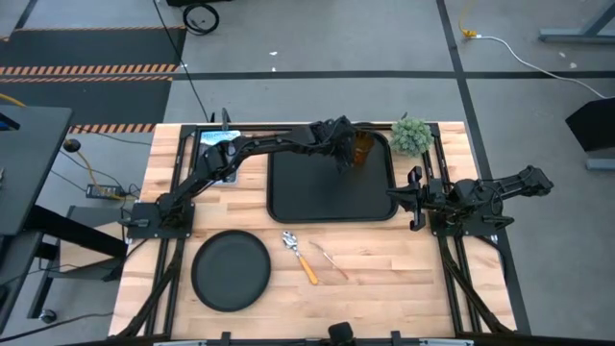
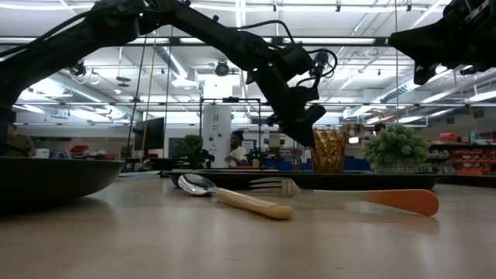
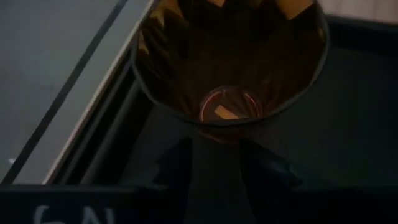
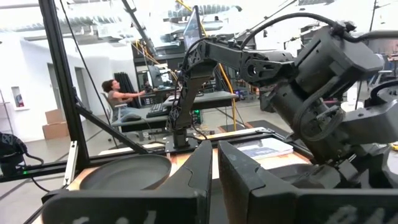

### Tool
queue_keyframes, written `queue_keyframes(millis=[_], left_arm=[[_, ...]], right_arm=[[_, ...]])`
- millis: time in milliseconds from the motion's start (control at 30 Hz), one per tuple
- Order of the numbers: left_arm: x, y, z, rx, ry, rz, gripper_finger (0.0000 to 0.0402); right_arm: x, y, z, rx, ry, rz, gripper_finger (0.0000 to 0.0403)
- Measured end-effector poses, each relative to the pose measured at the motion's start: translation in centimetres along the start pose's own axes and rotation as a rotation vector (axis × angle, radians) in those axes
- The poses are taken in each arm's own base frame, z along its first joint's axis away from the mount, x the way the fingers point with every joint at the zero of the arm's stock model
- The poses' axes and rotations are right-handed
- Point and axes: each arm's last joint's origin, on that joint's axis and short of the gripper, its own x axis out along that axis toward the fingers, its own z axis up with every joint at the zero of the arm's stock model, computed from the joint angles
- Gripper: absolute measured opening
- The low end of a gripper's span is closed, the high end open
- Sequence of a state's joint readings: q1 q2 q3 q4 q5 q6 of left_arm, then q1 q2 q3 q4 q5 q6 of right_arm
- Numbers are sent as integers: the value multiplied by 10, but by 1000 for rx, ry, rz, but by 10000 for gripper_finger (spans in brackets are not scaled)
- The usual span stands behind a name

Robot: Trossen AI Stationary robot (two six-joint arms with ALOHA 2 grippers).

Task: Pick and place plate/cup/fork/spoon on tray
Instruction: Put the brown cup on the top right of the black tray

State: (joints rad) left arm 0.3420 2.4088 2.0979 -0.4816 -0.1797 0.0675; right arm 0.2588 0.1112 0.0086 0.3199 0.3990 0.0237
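Note:
The amber cup [image 1: 362, 149] stands upright at the far right of the black tray [image 1: 327, 197]; it also shows in the low view [image 2: 328, 151]. My left gripper [image 1: 344, 146] reaches across the tray and is open at the cup. My right gripper [image 1: 413, 197] waits shut and empty just off the tray's right rim. The round black plate [image 1: 231, 271] lies flat on the table near the front left. The spoon [image 1: 298, 255] and the fork [image 1: 330, 258] lie flat side by side on the wood in front of the tray. My left gripper comes at the cup slanting down from the table's left. In the left wrist view its fingers [image 3: 171, 165] flank the cup's lower outer wall [image 3: 214, 134], near the base. The cup is upright, open end up. I cannot tell whether its base rests on the tray.
A small green plant [image 1: 411, 135] stands just beyond the tray's far right corner, close to the cup. A blue-white card [image 1: 216, 144] lies at the far left under my left arm. A person sits at a desk in the room beyond [image 4: 118, 93].

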Motion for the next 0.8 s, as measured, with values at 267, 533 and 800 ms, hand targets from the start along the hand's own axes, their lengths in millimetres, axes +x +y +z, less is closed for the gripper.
queue_keyframes(millis=[267,533,800], left_arm=[[13,2,-3,-15,-32,8,114],[19,-9,-3,-1,-66,-2,76],[18,-12,2,-5,-117,-5,36]], right_arm=[[0,0,0,0,0,1,34],[0,0,0,0,-1,1,34],[0,0,0,0,-1,0,34]])
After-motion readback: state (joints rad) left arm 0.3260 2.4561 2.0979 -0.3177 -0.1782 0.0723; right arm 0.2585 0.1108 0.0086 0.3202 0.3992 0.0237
